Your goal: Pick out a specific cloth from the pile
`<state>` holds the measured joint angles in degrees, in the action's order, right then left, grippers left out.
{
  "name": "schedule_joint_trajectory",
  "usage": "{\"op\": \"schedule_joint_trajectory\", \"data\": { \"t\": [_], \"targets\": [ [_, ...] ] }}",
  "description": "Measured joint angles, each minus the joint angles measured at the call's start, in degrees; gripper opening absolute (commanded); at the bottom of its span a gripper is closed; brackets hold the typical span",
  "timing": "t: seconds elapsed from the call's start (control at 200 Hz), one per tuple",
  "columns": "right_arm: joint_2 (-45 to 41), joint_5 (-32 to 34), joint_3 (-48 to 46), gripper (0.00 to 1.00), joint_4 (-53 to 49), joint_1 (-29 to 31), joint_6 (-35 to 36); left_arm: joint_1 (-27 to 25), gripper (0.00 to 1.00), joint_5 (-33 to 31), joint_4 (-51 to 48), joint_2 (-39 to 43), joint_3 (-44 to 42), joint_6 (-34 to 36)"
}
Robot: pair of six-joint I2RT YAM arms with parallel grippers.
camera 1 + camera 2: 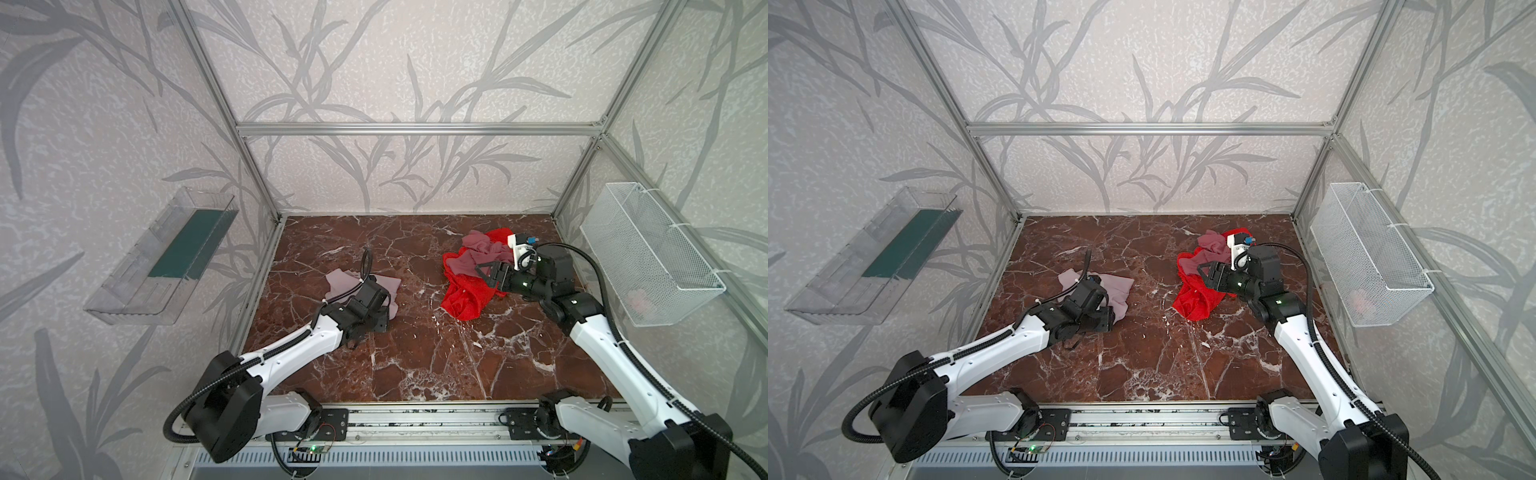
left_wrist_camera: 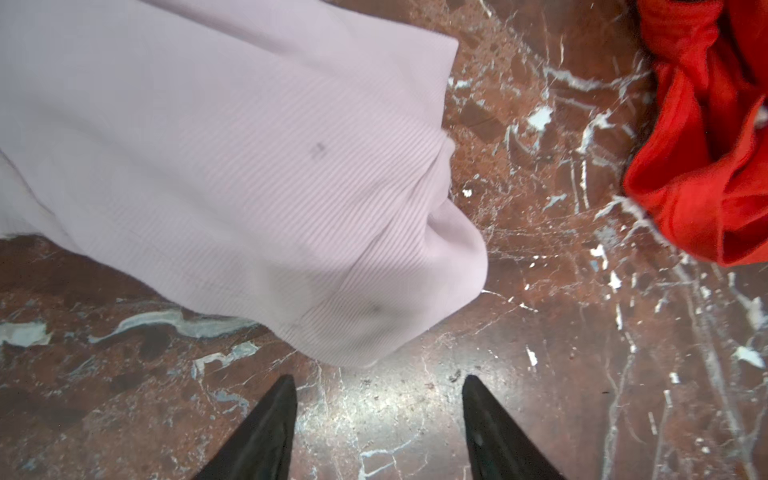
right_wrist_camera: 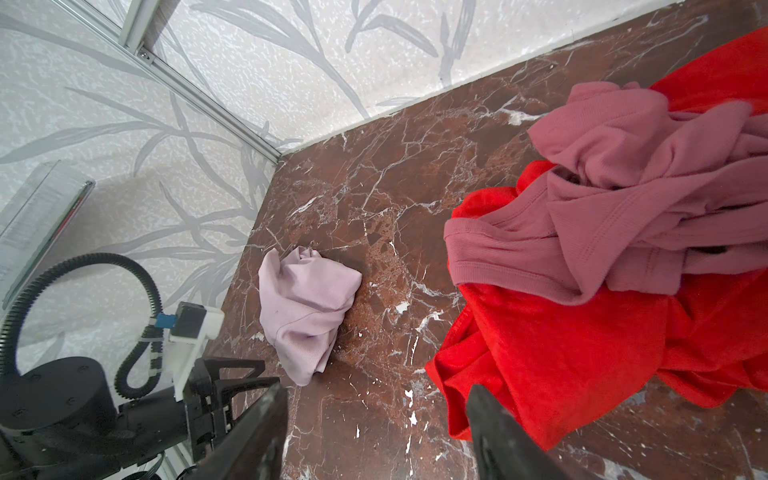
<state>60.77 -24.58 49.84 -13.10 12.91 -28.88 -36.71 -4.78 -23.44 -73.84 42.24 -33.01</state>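
The cloth (image 2: 232, 166) lay alone on the desk (image 2: 540, 353), well apart from the pile (image 3: 561, 353) — we thought the job was nearly done. Our left fingers (image 2: 266, 432) were open beside it, empty. Our right fingers (image 3: 257, 436) were open too.

Marble-look tabletop (image 2: 519, 415): red-brown, white veins, bare directly beneath left gripper (image 2: 378, 380).
Clear plastic bin (image 1: 137, 291), dark green liner (image 1: 187, 245): wall-mounted, well out past that gripper's outer side, higher up.
White wire-mesh basket (image 1: 648, 266): on the wall beyond right gripper (image 3: 376, 388), outer side, higher. Faint pink item (image 1: 638, 299) inside, unidentifiable.
Aluminium frame bar (image 1: 415, 129) on grey leaf wallpaper (image 1: 415, 62), far ahead of both.
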Motion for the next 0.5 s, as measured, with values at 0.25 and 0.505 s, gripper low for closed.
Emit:
{"op": "schedule_joint_trajectory", "data": {
  "t": [0.25,0.505],
  "targets": [
    [0.0,-0.1,0.0,0.68,0.0,0.0,-0.1,0.0,0.62,0.3,3.9,-6.8,-0.9,-0.3],
    [0.0,-0.1,0.0,0.68,0.0,0.0,-0.1,0.0,0.57,-0.3,8.3,-12.3,-0.9,-1.0]
  ]
}}
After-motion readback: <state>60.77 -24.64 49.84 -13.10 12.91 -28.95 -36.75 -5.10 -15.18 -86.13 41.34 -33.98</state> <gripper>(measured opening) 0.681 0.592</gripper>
